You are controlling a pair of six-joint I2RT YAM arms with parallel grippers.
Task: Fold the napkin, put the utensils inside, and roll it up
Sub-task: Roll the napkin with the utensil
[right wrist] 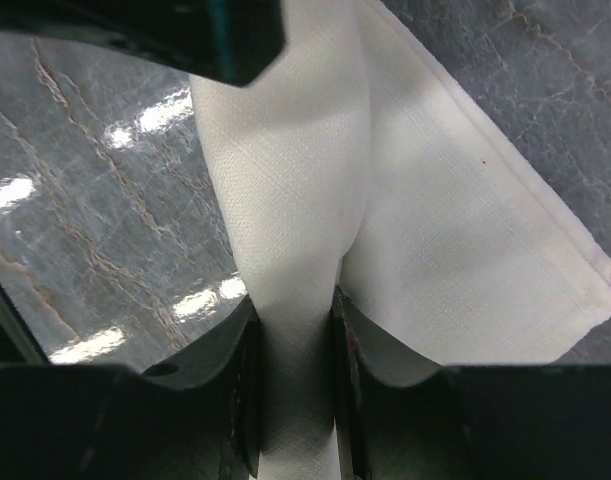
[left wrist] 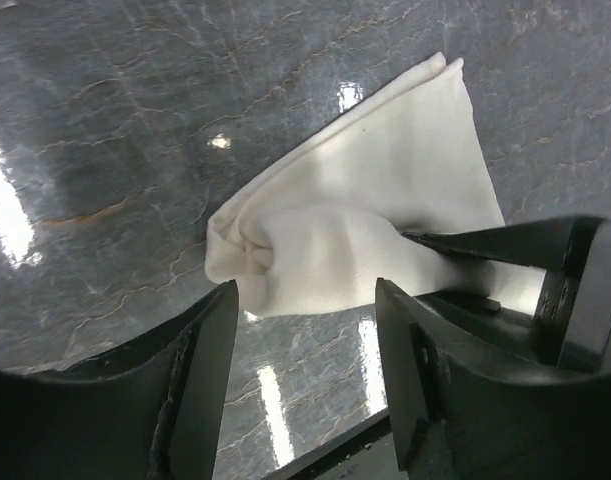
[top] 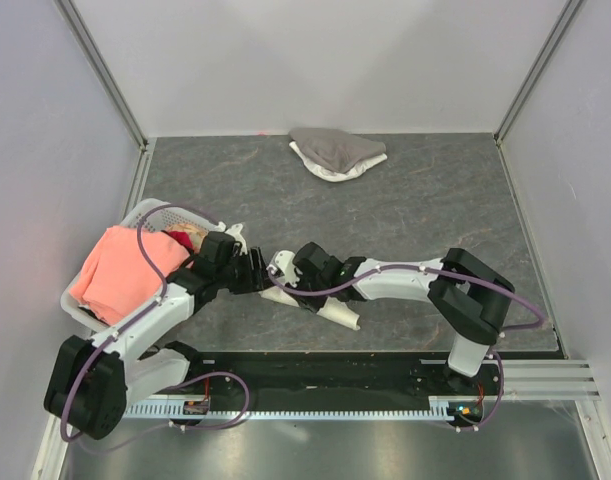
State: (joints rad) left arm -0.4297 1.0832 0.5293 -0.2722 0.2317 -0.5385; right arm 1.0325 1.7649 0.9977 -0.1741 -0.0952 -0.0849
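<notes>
Right gripper (right wrist: 295,310) is clenched on the napkin (left wrist: 385,190), a plain cream-white thin cloth; a raised ridge of it runs straight down between the two black fingers and touches both. Left gripper (left wrist: 307,290) has its jaws spread wide, gripping nothing; the bunched, rolled-looking end of the cloth sits just at the gap between its fingertips, one tip maybe brushing the edge, can't tell. Both grippers meet nose to nose low over the near-middle of the dark grey marbled tabletop (top: 435,200), left arm coming in from the left, right arm from the right. The napkin lies flat on that surface under and between them, folded into a long tapering shape with layered edges down one side. Out at the left edge: a white plastic perforated basket (top: 155,208) with a salmon-pink cloth (top: 120,272) draped over it. Far back edge, well apart: a grey-and-white cloth heap (top: 333,150).
</notes>
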